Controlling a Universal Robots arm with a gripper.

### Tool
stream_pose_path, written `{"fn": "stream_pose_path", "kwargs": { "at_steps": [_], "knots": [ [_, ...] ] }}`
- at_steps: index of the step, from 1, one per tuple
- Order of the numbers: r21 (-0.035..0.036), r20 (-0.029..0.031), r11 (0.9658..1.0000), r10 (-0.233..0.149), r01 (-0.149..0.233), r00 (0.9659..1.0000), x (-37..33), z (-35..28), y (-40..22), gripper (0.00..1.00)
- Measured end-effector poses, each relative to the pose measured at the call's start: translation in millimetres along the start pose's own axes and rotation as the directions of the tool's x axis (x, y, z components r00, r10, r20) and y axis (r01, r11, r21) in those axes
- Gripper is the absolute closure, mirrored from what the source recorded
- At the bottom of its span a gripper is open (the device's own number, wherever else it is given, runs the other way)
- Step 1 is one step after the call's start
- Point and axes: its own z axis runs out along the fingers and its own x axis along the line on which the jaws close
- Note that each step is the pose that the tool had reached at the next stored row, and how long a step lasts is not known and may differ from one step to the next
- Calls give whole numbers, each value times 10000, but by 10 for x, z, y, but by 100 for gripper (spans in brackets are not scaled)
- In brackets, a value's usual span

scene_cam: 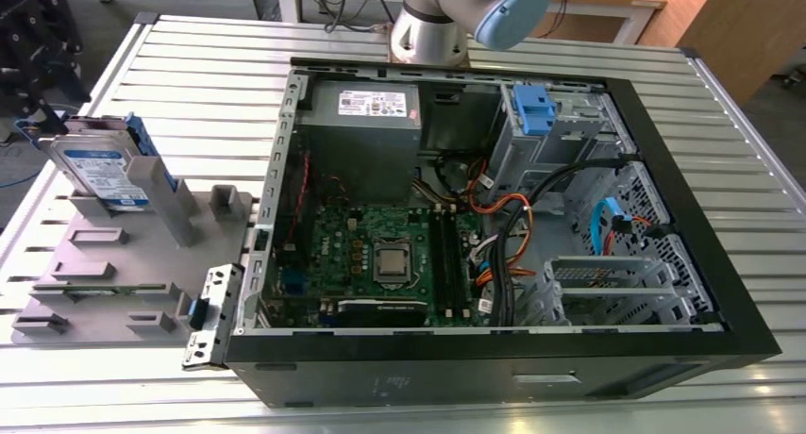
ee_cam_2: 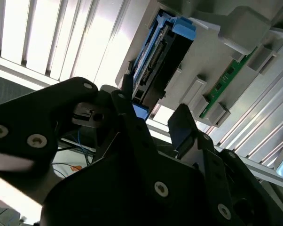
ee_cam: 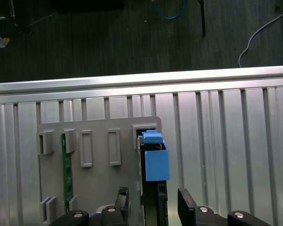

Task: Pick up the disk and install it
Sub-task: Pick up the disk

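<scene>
– At the exterior view's left, on surface point(scene_cam: 189, 66): grey rack point(scene_cam: 126, 264), disk point(scene_cam: 108, 170) upright in a slot, label showing. Not yet lifted.
– Jaws?
– Spread. Seen in both wrist views, one on either side of blue-edged disk point(ee_cam: 154, 162) point(ee_cam_2: 158, 61). Small gap each side in first wrist view; no pinch.
– Anything else in rack?
– Green mem. stick point(ee_cam: 65, 169) on edge in another slot, well apart from disk. Same stick point(ee_cam_2: 226, 80) in second wrist view.
– PC?
– Case point(scene_cam: 504, 358) open, lying flat, just beside rack toward the exterior view's right. Inside: green board point(scene_cam: 377, 255), grey PSU box point(scene_cam: 365, 113) next to it, metal cage point(scene_cam: 561, 141) w/ blue clip point(scene_cam: 534, 108) near arm point(scene_cam: 435, 24), orange & black cables point(scene_cam: 504, 226) btwn board and cage.
– Disk in case?
– No. In rack, apart from case.
</scene>
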Motion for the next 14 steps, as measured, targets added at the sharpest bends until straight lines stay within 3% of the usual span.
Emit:
{"fn": "stream_pose_path", "kwargs": {
  "at_steps": [5,14],
  "knots": [
    [1,1,10000,5,-5,10000,0,0,0,30],
    [1,0,10000,16,-16,10000,0,0,0,30]
  ]
}}
